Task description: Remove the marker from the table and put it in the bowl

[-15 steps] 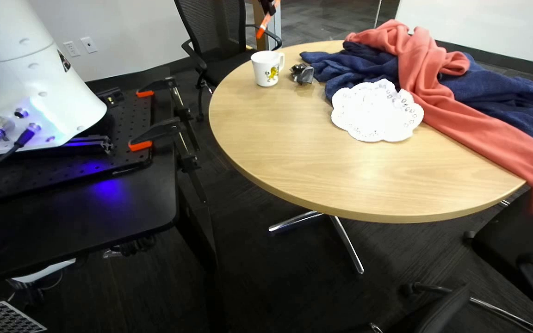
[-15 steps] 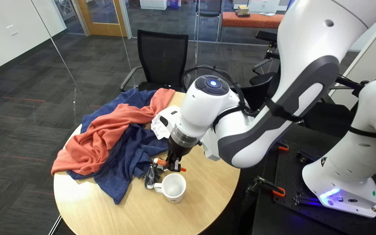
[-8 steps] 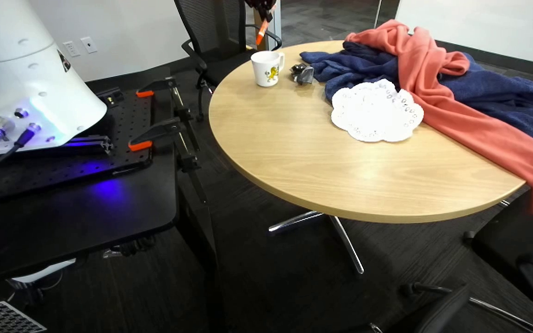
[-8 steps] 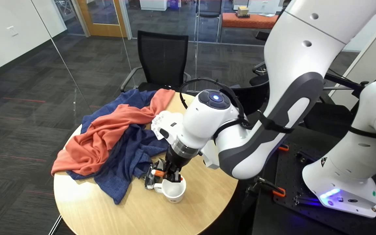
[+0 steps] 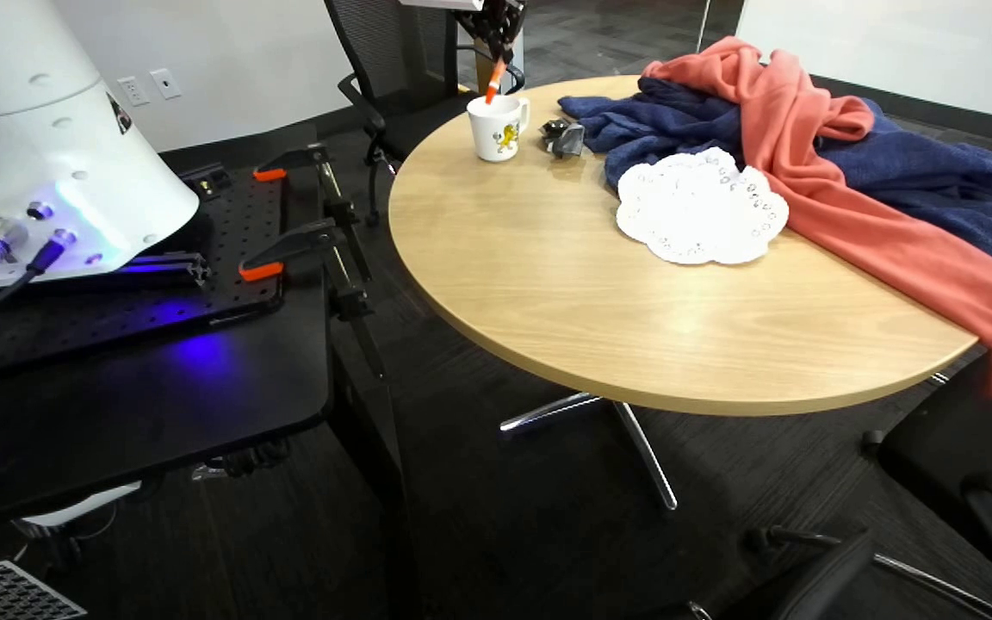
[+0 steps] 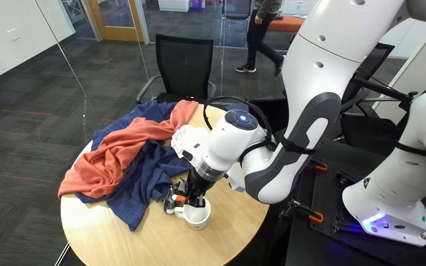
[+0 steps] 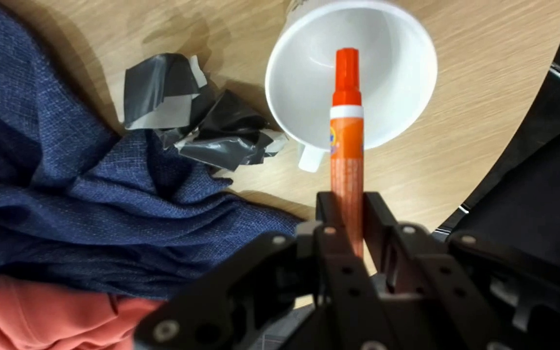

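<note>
A black robot hand (image 7: 349, 206) is pinching an orange marker (image 7: 347, 141), its two fingers drawn close and pressing from either side, with only the marker's thickness parting them. In the wrist view the hand is filling the bottom of the frame, and the marker is pointing toward the top, its red cap showing over the white inside of a cup (image 7: 406, 97) at upper centre. In an exterior view the marker is slanting cap-down at the cup's mouth, near the top centre; whether the cap is dipping below the rim is hard to tell. The cup is standing upright on a round wooden tabletop (image 5: 634, 327), its side showing a yellow lion. Crumpled black scraps (image 7: 236, 141) are lying just beside its handle, left of centre in the wrist view. A blue cloth (image 7: 139, 243) is bunching down the left there, with a coral cloth (image 7: 42, 316) filling the lower left corner. A white doily (image 5: 703, 215) is lying right of centre in an exterior view, touching the blue cloth. In an exterior view the white arm (image 6: 301, 88) is spanning from upper right to centre, and a person (image 6: 259, 35), cropped by the top edge, is striding in the background.
</note>
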